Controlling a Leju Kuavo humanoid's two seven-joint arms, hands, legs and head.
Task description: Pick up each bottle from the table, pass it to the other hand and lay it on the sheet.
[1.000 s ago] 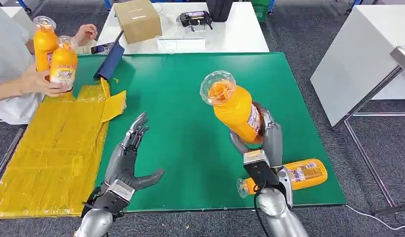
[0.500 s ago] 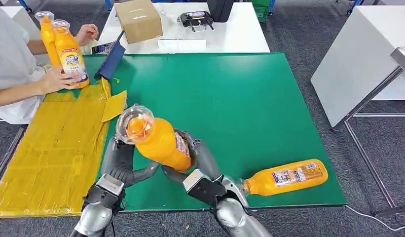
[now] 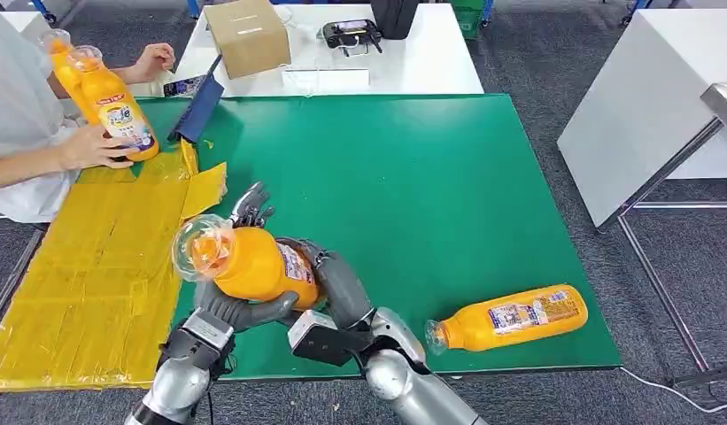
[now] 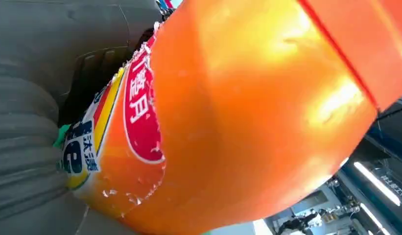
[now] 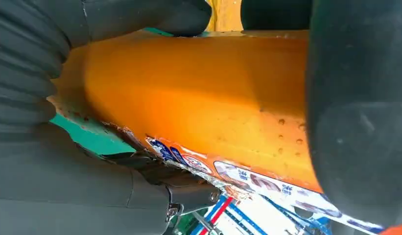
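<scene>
Green table mat (image 3: 448,177) up front, yellow sheet (image 3: 85,274) along its left side, white tables behind with a cardboard box (image 3: 247,35) on one. The orange bottle (image 3: 253,264) is mid handover, tilted with its clear cap toward the sheet, hanging over the mat's left edge. The right hand (image 3: 328,274) is wrapped around the label end. The left hand (image 3: 240,310) cups it from underneath, thumb across the bottom and fingertips poking out behind, but I can't tell if it's actually clamped or just cradling.

What worries me: if the right lets go before the left has really closed, that bottle rolls off the palm, since it's smooth, round and heavy at the body end. The left wrist view shows the label torn and peeling, so fingers on that film could slip. Both hands are crammed onto the same stretch of bottle too, so the right pulling out might drag it along.

A 2nd bottle (image 3: 510,319) lies on its side near the mat's front right corner, close enough to the edge that a bump could send it off. A person (image 3: 23,133) at the far left holds 2 more bottles (image 3: 103,88) upright at the sheet's far end.

Versus 0.5 s ago, the bottle has slid further left and lower, the left hand's fingers now show past it, and the person's bottles lean a bit more.
</scene>
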